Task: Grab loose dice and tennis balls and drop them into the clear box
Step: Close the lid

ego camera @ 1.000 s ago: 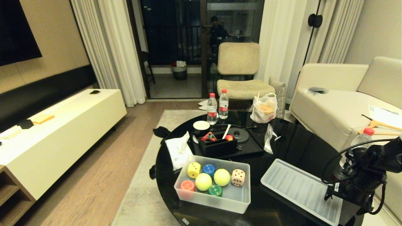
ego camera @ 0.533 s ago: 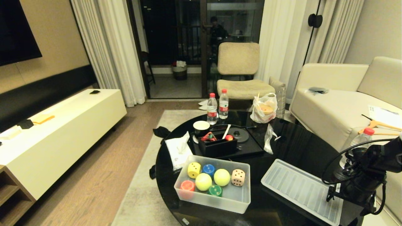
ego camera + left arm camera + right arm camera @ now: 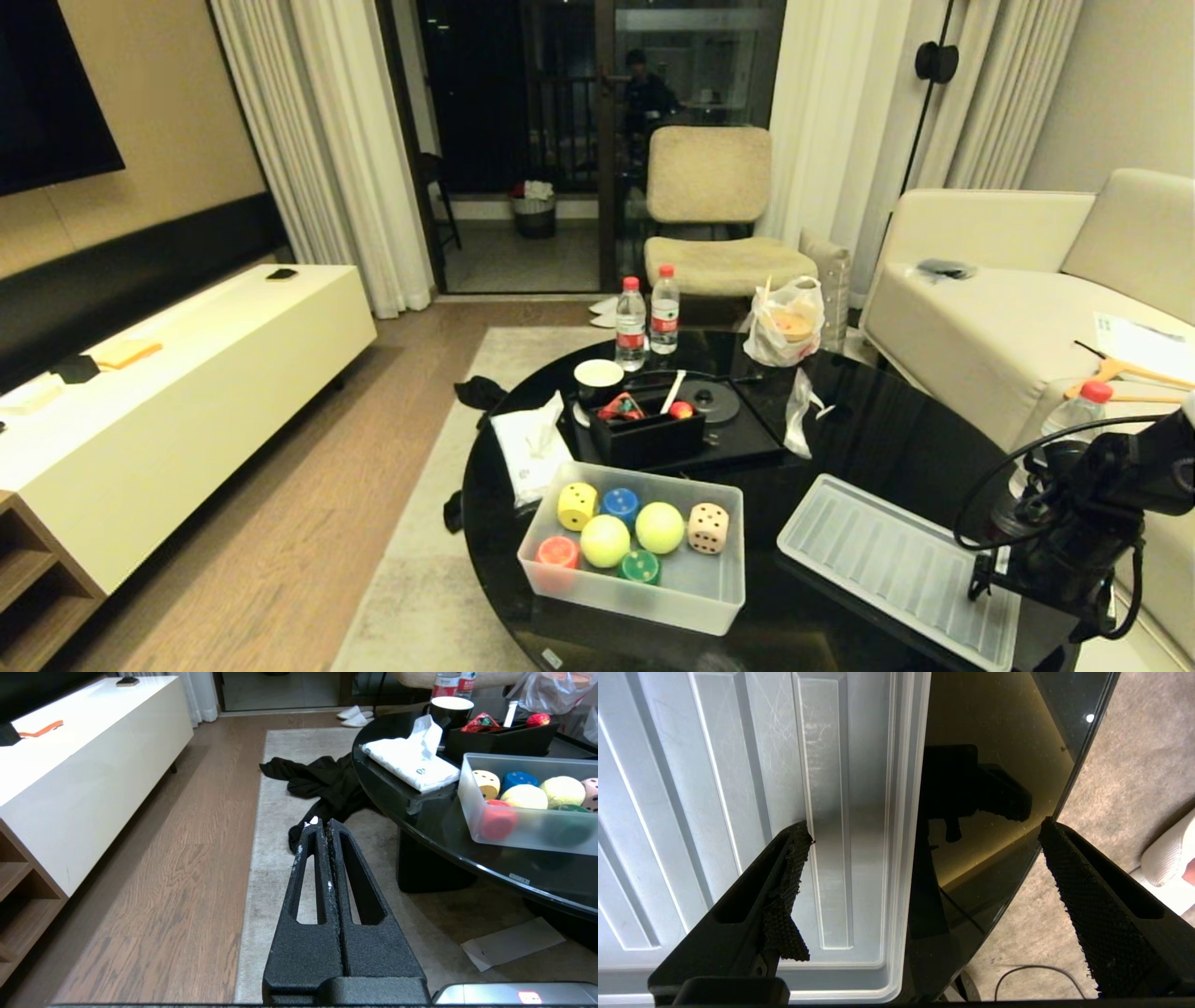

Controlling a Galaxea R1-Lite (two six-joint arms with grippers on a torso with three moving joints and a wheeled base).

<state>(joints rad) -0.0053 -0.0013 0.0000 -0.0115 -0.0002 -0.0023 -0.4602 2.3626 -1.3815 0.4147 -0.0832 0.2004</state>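
The right gripper (image 3: 924, 858), jaws spread wide and empty, is hovering over the ribbed lid (image 3: 896, 565), right of the clear box (image 3: 695, 597) holding dice and tennis balls, while the left gripper (image 3: 322, 826) is idling clenched.

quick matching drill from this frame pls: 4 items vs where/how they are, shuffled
Items:
1. beige die
2. lid
3. left gripper
4. right gripper

States:
A. shut, off the table's left side, over the rug
B. inside the clear box, at its right end
C. open, straddling the lid's edge near the table rim
D. flat on the black table, right of the box

Pairs: 1-B, 2-D, 3-A, 4-C
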